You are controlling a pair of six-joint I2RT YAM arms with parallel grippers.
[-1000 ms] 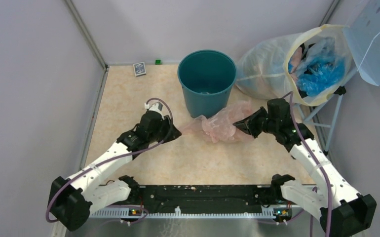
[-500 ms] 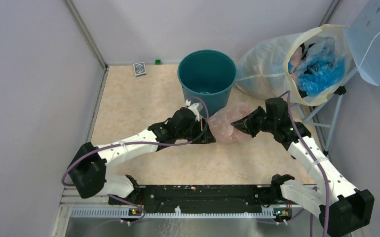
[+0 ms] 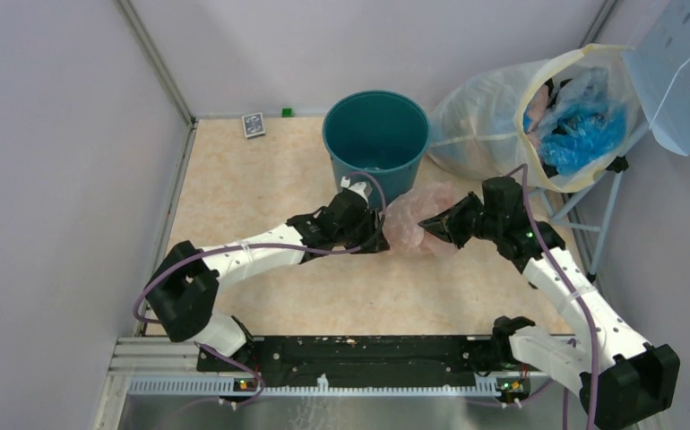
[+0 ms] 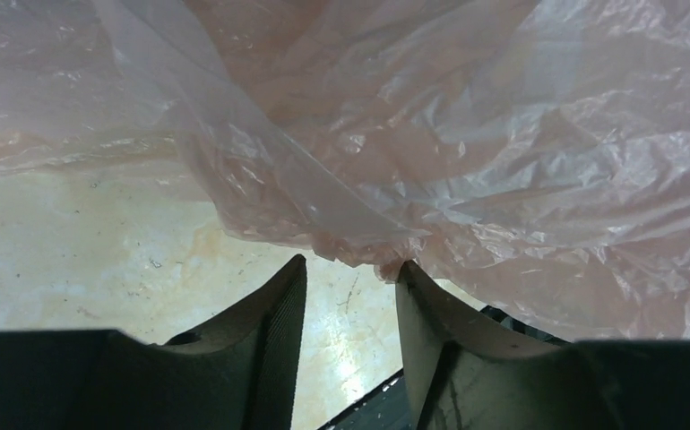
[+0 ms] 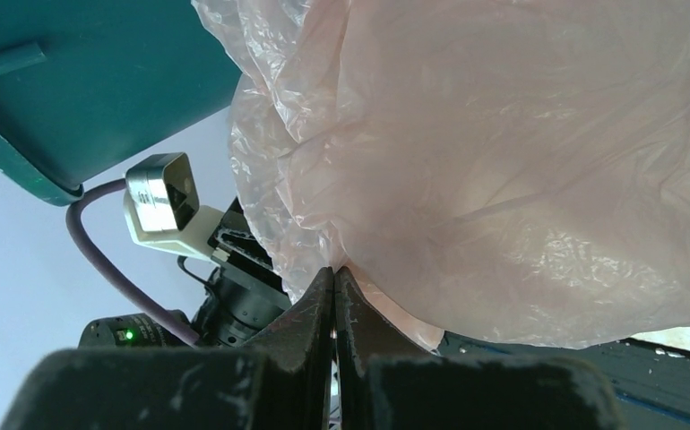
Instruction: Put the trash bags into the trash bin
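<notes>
The pale pink trash bag (image 3: 410, 223) hangs crumpled just in front of the dark teal trash bin (image 3: 375, 148), between my two grippers. My right gripper (image 3: 427, 223) is shut on the bag's right side; in the right wrist view (image 5: 334, 269) the jaws pinch the film (image 5: 521, 161), with the bin's wall (image 5: 90, 81) at upper left. My left gripper (image 3: 384, 240) is open at the bag's left edge. In the left wrist view (image 4: 350, 269) the bag's lower edge (image 4: 359, 246) sits right at the fingertips, touching the right one, with nothing between the jaws.
A large clear sack with a pale yellow rim (image 3: 539, 112) holding blue bags (image 3: 583, 130) leans at the back right by a pale blue perforated panel (image 3: 682, 72). A small card box (image 3: 253, 124) and green block (image 3: 287, 112) lie by the back wall.
My left arm has swung right from the table's left middle up to the bag's left edge. My right gripper has kept its hold; the bag has bunched up.
</notes>
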